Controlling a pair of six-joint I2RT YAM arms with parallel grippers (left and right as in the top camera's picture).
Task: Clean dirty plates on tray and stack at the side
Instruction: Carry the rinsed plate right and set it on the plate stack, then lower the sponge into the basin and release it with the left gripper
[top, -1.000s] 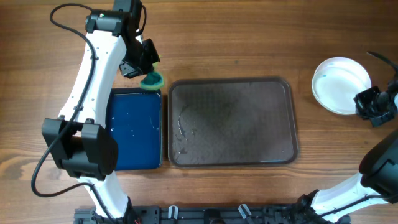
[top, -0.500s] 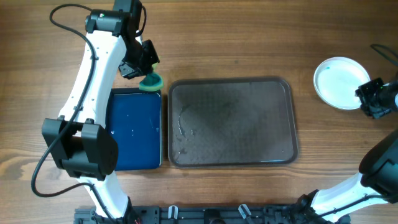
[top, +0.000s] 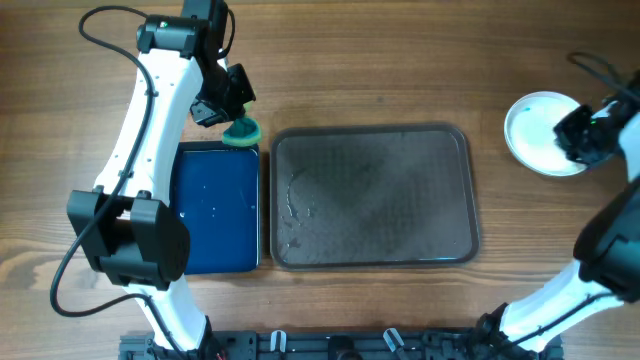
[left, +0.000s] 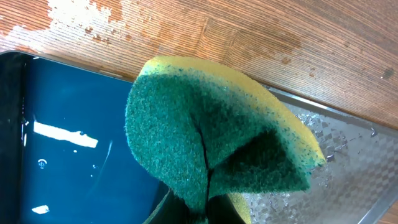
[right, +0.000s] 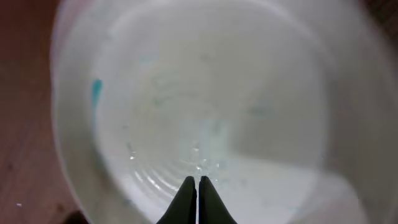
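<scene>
White plate (right: 199, 93), faint teal smears | right tool (right: 197, 194) clenched | left tool (top: 233, 113) grasping sponge (left: 205, 143)

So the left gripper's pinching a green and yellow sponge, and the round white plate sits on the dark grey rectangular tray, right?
Not quite. The overhead view shows the round white plate on the wooden table, right of the dark grey rectangular tray, which holds no plate. The left gripper does pinch the green and yellow sponge.

Warm brown wooden table (top: 400, 60) with long horizontal grain under soft even light
</scene>
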